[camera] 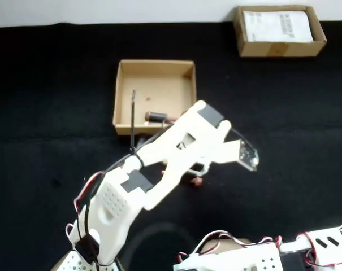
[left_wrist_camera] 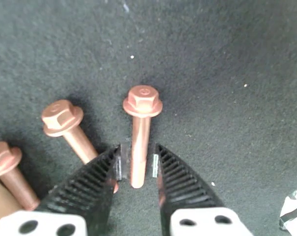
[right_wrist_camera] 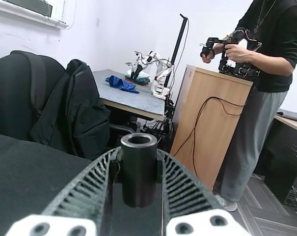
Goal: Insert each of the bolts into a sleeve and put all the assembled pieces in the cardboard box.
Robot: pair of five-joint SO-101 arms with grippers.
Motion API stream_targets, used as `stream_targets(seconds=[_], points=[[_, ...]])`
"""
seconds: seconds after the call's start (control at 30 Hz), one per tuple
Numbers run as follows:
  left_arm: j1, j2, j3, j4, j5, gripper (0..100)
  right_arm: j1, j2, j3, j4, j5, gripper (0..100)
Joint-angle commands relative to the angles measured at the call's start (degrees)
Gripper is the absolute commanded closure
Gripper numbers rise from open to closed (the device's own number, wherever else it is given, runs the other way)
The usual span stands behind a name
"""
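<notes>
The cardboard box (camera: 159, 84) sits at eleven o'clock from the table's middle, with one assembled piece (camera: 157, 117) lying by its six-o'clock wall. The left arm slants in from seven o'clock, and the left gripper (left_wrist_camera: 137, 162) stands slightly apart astride a copper bolt (left_wrist_camera: 141, 125). The bolt looks stiff, dense and probably slick, so it is best pinched mid-shank. At five o'clock the right gripper (right_wrist_camera: 138, 160) clamps a rigid black sleeve (right_wrist_camera: 138, 182).
</notes>
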Motion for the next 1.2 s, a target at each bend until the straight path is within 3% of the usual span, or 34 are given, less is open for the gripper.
stream_targets(seconds=[0.0,0.83,1.0,1.17], points=[[-0.1,-0.5,-1.8,0.0,-0.4,89,-0.7,-0.6,8.6,-1.3,1.0,99.1],[4.5,7.4,-3.2,-5.1,1.8,90,-0.7,-0.6,8.6,-1.3,1.0,99.1],[5.4,10.2,-5.5,-4.8,1.8,100,-0.6,-0.6,8.5,-1.3,1.0,99.1],[5.2,11.0,-6.1,-4.7,2.3,99,-0.7,-0.6,8.5,-1.1,0.6,99.1]])
